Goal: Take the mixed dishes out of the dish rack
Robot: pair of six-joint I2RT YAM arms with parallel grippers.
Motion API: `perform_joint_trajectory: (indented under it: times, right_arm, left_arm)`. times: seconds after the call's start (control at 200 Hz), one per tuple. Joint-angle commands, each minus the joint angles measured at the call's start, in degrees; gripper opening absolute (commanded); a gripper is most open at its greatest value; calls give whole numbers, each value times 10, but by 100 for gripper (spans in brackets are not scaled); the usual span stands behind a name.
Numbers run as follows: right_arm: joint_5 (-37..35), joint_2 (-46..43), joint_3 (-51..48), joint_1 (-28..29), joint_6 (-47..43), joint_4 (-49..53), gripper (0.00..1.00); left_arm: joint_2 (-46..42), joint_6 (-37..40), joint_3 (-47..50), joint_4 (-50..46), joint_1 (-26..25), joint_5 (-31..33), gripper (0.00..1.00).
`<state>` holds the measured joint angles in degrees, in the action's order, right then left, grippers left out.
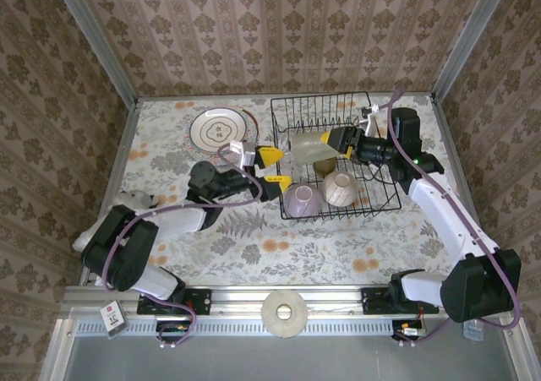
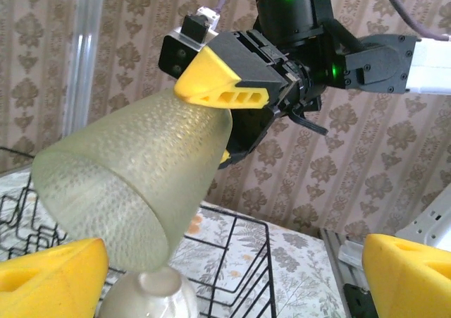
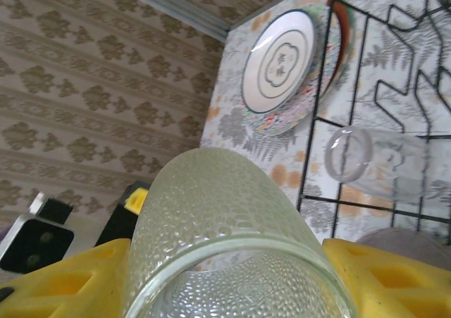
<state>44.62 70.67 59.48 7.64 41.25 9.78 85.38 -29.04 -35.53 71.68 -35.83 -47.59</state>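
Top external: right gripper (image 1: 332, 140) clamps the tumbler (image 1: 306, 149) over the rack (image 1: 319, 98); left gripper (image 1: 275, 168) gapes wide just beside its rim.

We see a tabletop (image 1: 279, 250) under a pale cloth printed with grey ferns and orange blossoms across the middle of the top view; brown damask wallpaper (image 1: 279, 26) closes it in at the top, left and right, with one grey metal post (image 1: 93, 39) slanting at upper left and another (image 1: 473, 30) at upper right. At the left we find a crumpled white cloth on the tabletop; along the bottom runs a ribbed metal rail (image 1: 338, 323), with a pale ring-shaped disc (image 1: 284, 313) lying at bottom centre and a small white card (image 1: 112, 316) with a red mark at lower left.
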Motion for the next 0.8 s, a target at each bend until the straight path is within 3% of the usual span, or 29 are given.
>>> perform_joint_trajectory:
  times: [0.0,0.12,0.27,0.4,0.5,0.61,0.795]
  right_arm:
    - [61,-22,-21,-5,45,-70,18]
    - [71,-28,-32,-6,54,-83,18]
    - [87,-32,-41,-7,71,-111,17]
    - [91,-33,-44,-9,72,-119,16]
    - [98,-30,-47,-10,85,-140,14]
    - [110,-29,-53,-10,100,-166,14]
    - [119,-36,-55,-6,109,-176,14]
  left_arm:
    - [25,-26,-46,26,-12,-55,92]
    - [57,-52,-94,26,-26,-80,88]
    - [80,-74,-122,29,-37,-65,84]
    - [85,-87,-141,28,-49,-67,73]
    - [87,-107,-143,28,-51,-44,53]
    - [95,-144,-146,28,-51,-8,21]
    - [108,-158,-153,28,-50,6,0]
